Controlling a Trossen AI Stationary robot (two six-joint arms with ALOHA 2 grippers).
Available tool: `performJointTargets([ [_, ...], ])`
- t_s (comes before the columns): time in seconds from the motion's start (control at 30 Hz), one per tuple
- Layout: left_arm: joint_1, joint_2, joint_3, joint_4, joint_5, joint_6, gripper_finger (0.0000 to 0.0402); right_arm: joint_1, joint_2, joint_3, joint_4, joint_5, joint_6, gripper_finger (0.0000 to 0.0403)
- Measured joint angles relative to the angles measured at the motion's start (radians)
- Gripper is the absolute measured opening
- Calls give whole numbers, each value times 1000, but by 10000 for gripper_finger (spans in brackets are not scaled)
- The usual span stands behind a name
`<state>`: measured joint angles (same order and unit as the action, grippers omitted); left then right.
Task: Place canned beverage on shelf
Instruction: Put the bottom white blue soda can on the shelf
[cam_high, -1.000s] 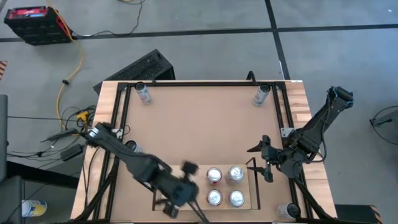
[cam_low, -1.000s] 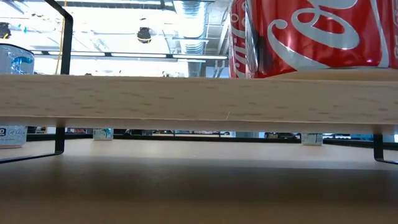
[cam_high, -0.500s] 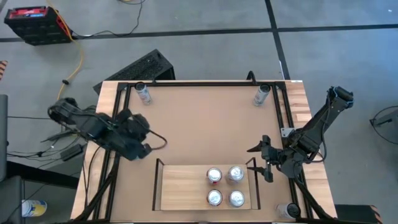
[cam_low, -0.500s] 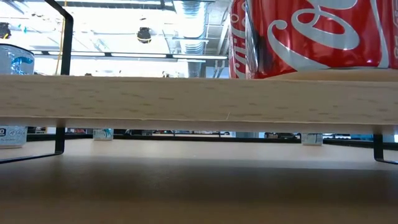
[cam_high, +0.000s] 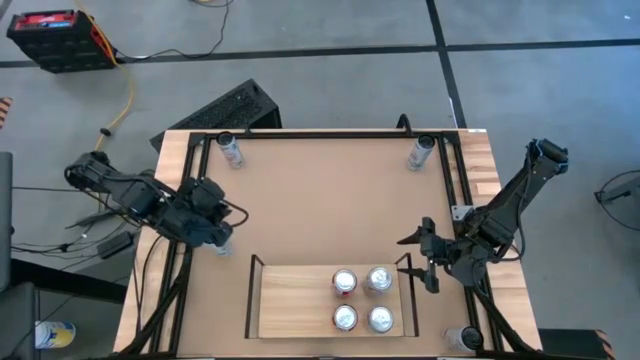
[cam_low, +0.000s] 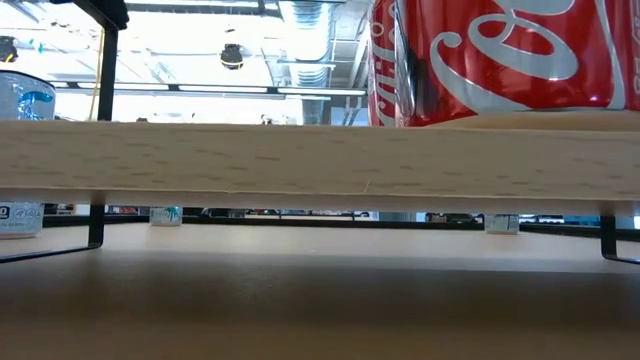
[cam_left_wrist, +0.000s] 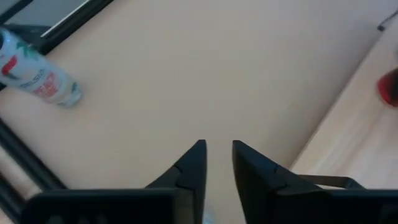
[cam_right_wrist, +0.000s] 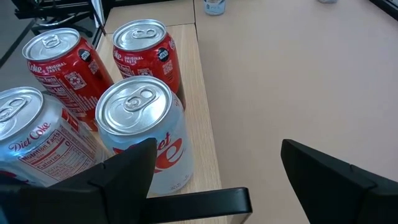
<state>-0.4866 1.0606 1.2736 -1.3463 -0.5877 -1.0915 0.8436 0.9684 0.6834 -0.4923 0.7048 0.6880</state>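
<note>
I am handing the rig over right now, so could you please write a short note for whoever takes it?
Left gripper: jaws narrowly apart, empty, at the left edge of the table.
Right gripper: jaws wide open, empty, beside the right end of the shelf.
Done: four cans stand on the shelf's right half.
Left: far-left can, far-right can and near-right can wait at the table's corners; the shelf's left half is free.

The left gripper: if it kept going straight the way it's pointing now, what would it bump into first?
Probably nothing soon. The left gripper points across bare tabletop. The can at the table's edge lies well off to one side of that line, and the shelf off to the other. Depth is hard to judge.
</note>
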Motion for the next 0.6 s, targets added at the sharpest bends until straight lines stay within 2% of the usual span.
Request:
performJointTargets([
  [0.37, 49, 47, 1, 82, 8, 47, 215, 0, 0, 0, 0, 0, -4, 369],
  [0.43, 86, 61, 1, 82, 51, 36, 242, 0, 0, 0, 0, 0, -4, 369],
  [0.6, 211, 86, 1, 69, 256, 32, 303, 0, 0, 0, 5, 1, -4, 369],
])
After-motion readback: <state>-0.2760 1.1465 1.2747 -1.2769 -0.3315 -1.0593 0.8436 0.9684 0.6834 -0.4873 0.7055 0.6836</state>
